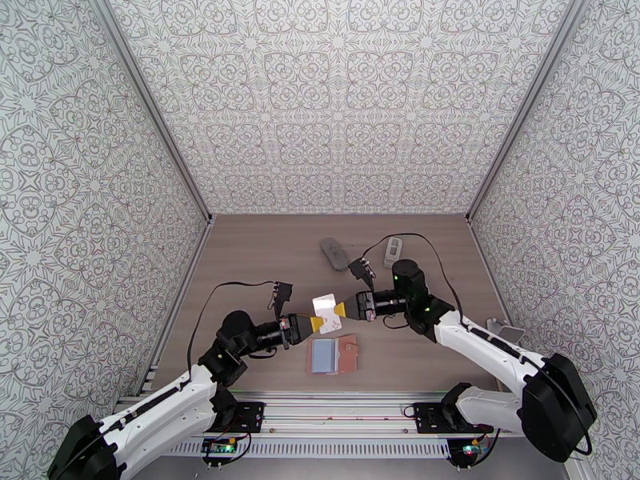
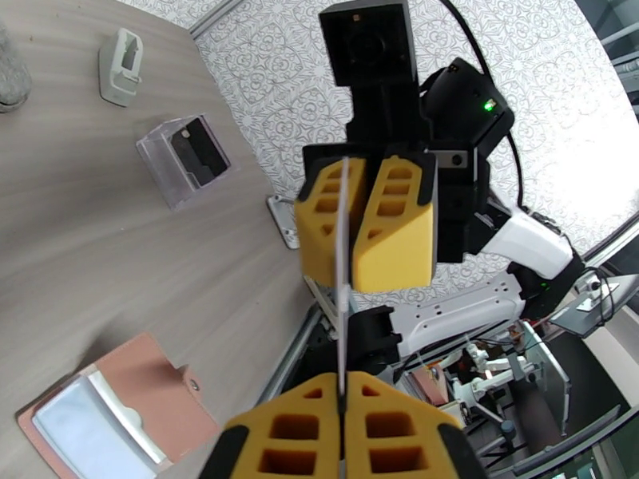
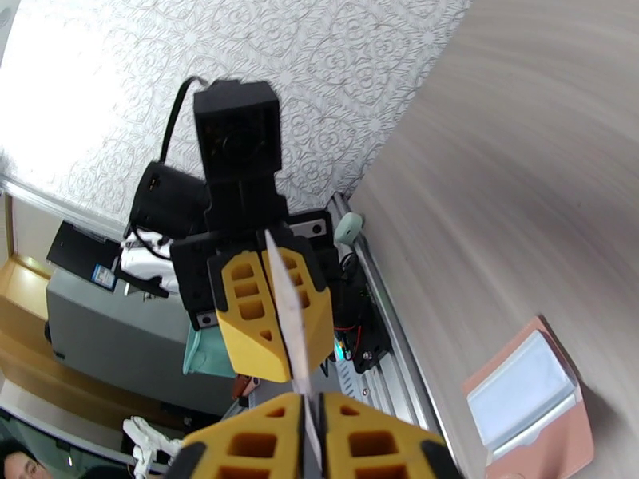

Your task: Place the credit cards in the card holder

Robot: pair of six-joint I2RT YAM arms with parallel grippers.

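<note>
Where the two arms meet above the table (image 1: 256,258), the white card (image 1: 324,304) hangs in the air between them, clear of the wood and just beyond the open pink card holder (image 1: 349,355). The left gripper (image 1: 318,322) is clamped on one edge of the card, its yellow fingers pressed flat to it in the left wrist view. The right gripper (image 1: 341,310) has the opposite edge between its fingers, yet a thin gap shows beside the card, so whether it is pinching cannot be told. A pale blue-grey rectangle (image 1: 324,355) lies on the holder's left half. Farther back rest a grey oblong thing (image 1: 334,253) and a small pale case (image 1: 392,250) — a clear box (image 1: 504,330) sits off to the right.
</note>
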